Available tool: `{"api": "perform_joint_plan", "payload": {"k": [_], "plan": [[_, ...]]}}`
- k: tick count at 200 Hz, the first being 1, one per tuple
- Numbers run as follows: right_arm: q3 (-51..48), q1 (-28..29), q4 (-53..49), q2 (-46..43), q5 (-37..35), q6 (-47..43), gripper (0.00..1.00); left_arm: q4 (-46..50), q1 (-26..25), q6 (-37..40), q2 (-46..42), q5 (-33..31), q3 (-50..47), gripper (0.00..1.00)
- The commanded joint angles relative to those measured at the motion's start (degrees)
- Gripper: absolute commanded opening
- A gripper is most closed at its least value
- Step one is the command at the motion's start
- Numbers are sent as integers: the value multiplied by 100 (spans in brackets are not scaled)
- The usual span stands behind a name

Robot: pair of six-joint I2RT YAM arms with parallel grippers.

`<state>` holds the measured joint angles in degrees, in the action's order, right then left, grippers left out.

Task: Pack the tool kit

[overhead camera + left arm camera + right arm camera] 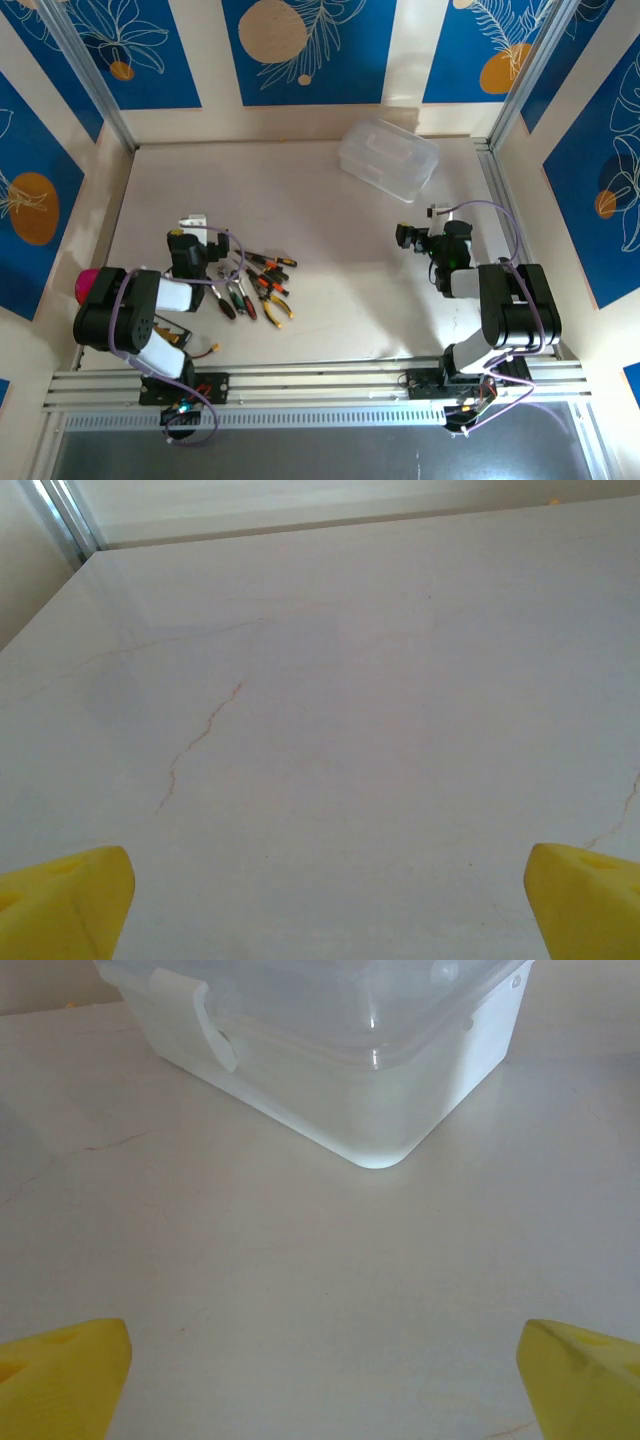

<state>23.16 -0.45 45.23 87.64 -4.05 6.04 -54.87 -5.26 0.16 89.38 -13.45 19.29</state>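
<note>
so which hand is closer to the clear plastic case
right. the right hand is just near-side of the clear plastic case, facing its corner. the left hand is across the table, down-left of it, beside the loose tools.

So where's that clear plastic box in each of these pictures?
Top external: clear box, far right of the table.
Right wrist: clear box at top centre, one corner toward the camera.
Left wrist: aimed at the table's far left corner.
Shared landmark: the pale table.

One clear case (388, 158), one yellow-handled pliers (277, 309), one pink ball (86, 283), several screwdrivers (256, 276) (too overlapped to count).
</note>
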Motion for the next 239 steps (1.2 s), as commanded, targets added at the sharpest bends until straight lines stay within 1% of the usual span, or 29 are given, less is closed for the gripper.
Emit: {"api": "perform_joint_plan", "payload": {"k": [1, 40, 66, 79, 239], "plan": [[100, 18, 48, -45, 79, -33, 99, -185, 55, 45, 29, 128, 71, 100], [94, 18, 51, -40, 81, -34, 99, -141, 52, 61, 26, 143, 90, 100], [105, 12, 36, -36, 91, -25, 99, 42, 51, 232, 26, 653, 186, 100], [108, -12, 32, -36, 115, -20, 99, 80, 60, 239, 26, 725, 209, 100], [104, 10, 37, -41, 93, -31, 99, 95, 71, 230, 26, 738, 216, 100]]}}
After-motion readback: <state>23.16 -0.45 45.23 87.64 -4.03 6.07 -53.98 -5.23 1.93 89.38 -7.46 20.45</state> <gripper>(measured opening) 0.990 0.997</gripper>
